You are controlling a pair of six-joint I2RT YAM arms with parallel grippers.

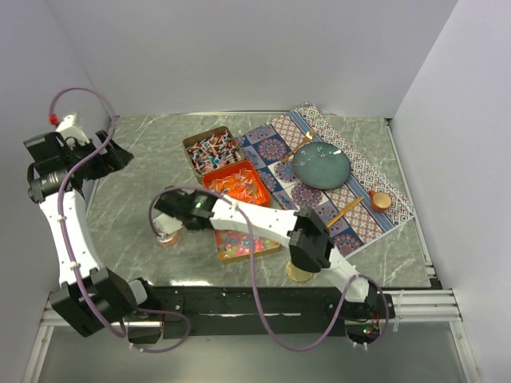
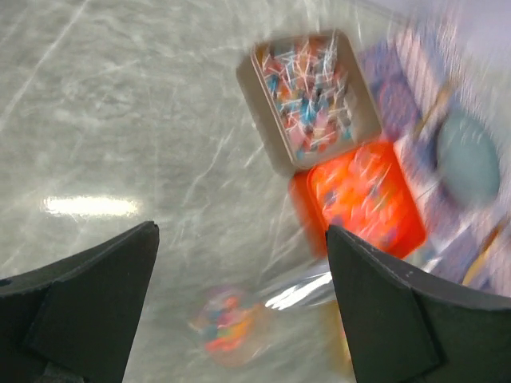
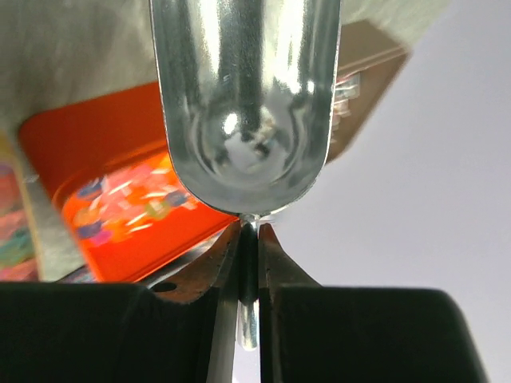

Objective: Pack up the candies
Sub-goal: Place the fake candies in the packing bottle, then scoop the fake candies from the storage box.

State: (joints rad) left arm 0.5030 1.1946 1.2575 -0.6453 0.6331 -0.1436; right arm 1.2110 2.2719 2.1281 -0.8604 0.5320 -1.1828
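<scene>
Packing candies at a marble desk (image 1: 136,183): gripping a metal scoop (image 3: 243,104) by its thin handle, right fingers (image 3: 209,267) pressed together on it, the bowl mirror-bright (reflections only, contents hard to judge). Stretched well to the left of the orange tin (image 1: 207,177), close by a small round jar (image 1: 168,237) of mixed sweets. Behind the scoop in the right wrist view, the orange tin again, with the brown tin (image 1: 188,146) past it. Inside the orange tin, orange-red candies (image 1: 239,185); touching its far-left side, the brown tin heaped with wrapped candies (image 1: 214,152); on its near side, half hidden under the right arm, a third tin (image 1: 249,257) of multicoloured bead candies (image 1: 235,243). Far to the left of the orange tin, by the desk's edge, left fingers (image 2: 88,295) spread wide apart with the blurred jar of sweets in view beyond them. To the right of the orange tin, a patterned mat (image 1: 367,179) carrying a teal plate (image 1: 321,166), a wooden spoon (image 1: 345,211) and a small copper cup (image 1: 380,199). Near-right of the orange tin, beside the right arm's elbow, a round gold lid (image 1: 299,274).
</scene>
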